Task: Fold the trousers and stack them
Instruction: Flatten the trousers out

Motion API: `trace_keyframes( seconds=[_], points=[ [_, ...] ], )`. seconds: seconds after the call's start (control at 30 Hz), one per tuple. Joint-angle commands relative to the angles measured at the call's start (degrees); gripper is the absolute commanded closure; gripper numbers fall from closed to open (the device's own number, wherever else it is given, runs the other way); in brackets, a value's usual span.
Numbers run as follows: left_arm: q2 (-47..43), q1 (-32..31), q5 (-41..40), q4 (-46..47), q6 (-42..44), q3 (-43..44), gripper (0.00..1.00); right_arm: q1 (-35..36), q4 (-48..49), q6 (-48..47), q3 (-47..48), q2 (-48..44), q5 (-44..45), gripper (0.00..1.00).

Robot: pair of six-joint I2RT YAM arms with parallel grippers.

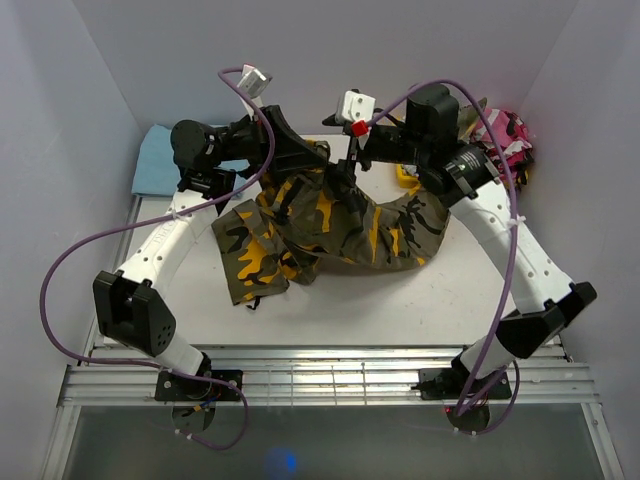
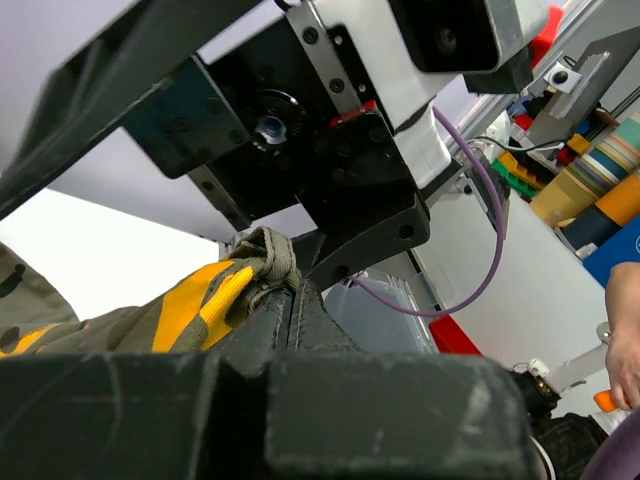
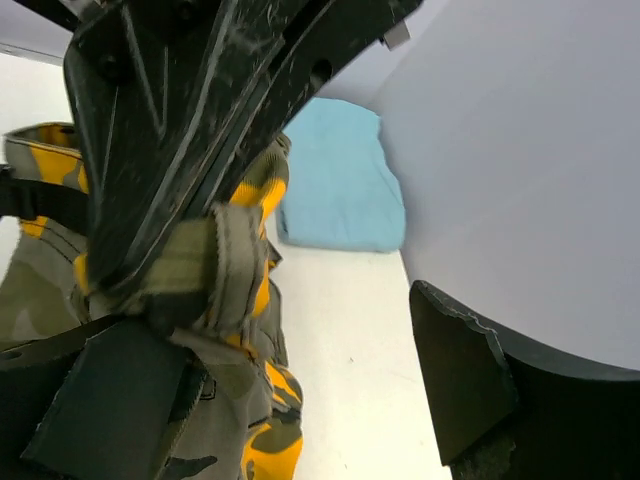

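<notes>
Plainly, both of our claws meet at one spot. The left claw (image 1: 318,165) and the right claw (image 1: 350,178) sit just beside each other over the far middle of the table (image 1: 400,310). Only the left is pressed together on a folded edge of the trousers (image 1: 330,225). In the left wrist view a stitched olive and orange band is nipped at the fingers' tips (image 2: 285,300). In the right wrist view a similar band sits between the open dark fingers (image 3: 200,270). From the left claw's grip the trousers fall toward us and spread over the middle of the table in a crumpled arc. Their long axis runs roughly left to right: one end curves out toward the right arm, and a wider, bunched part lies toward the left arm and nearer the bases. So the cloth lies below and on the near side of both claws, with neither arm clearly the nearer, since both are at the same stretch of edge. We judge that the next move turns on this closeness, because the two claws would have to part along that axis before the cloth can lie flat for a fold. A blue cloth (image 1: 158,160) lies at the far left corner and a pink patterned garment (image 1: 505,140) at the far right, both apart from the trousers. We can read no brand, label or writing in any view.
</notes>
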Motion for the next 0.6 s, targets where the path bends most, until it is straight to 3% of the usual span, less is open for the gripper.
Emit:
trace_keyframes(
  seconds=[0.0,0.1,0.2,0.3,0.33,0.37,0.4,0.47,0.53,0.57],
  points=[
    [-5.0,-0.5,0.2,5.8,-2.2,0.2,1.0,0.6,-5.0,0.2,6.6,5.6,-6.3,0.1],
    [-5.3,0.1,-0.1,7.5,-3.0,0.1,1.0,2.7,-8.1,0.3,10.1,7.8,-9.5,0.02],
    [-5.6,3.0,-2.4,10.1,-4.9,0.1,1.0,5.6,-10.4,-0.5,9.4,7.5,-10.5,0.15],
    [-4.9,6.3,-3.7,11.8,-6.7,1.4,1.0,7.4,-7.8,0.8,5.0,5.1,-10.3,0.43],
    [-4.8,7.0,-3.8,12.5,-7.0,1.6,1.0,7.5,-7.6,2.1,4.9,5.0,-9.9,0.74],
    [-4.8,8.0,-4.1,12.5,-7.0,1.7,1.0,7.6,-6.6,3.4,5.5,5.1,-9.1,0.91],
    [-5.2,8.8,-4.4,12.5,-6.9,1.6,1.0,7.6,-6.1,4.6,6.2,5.3,-8.3,0.92],
    [-5.9,13.0,-5.2,13.1,-7.7,0.5,0.76,7.6,-4.8,8.4,8.4,6.0,-4.6,0.92],
    [-8.3,17.8,-8.1,11.5,-8.9,-1.2,0.4,7.6,-1.6,11.7,13.5,8.1,0.4,0.92],
    [-9.5,24.8,-9.4,10.1,-8.9,-3.6,0.32,7.6,-0.7,13.6,15.4,8.8,1.4,0.92]
  ],
)
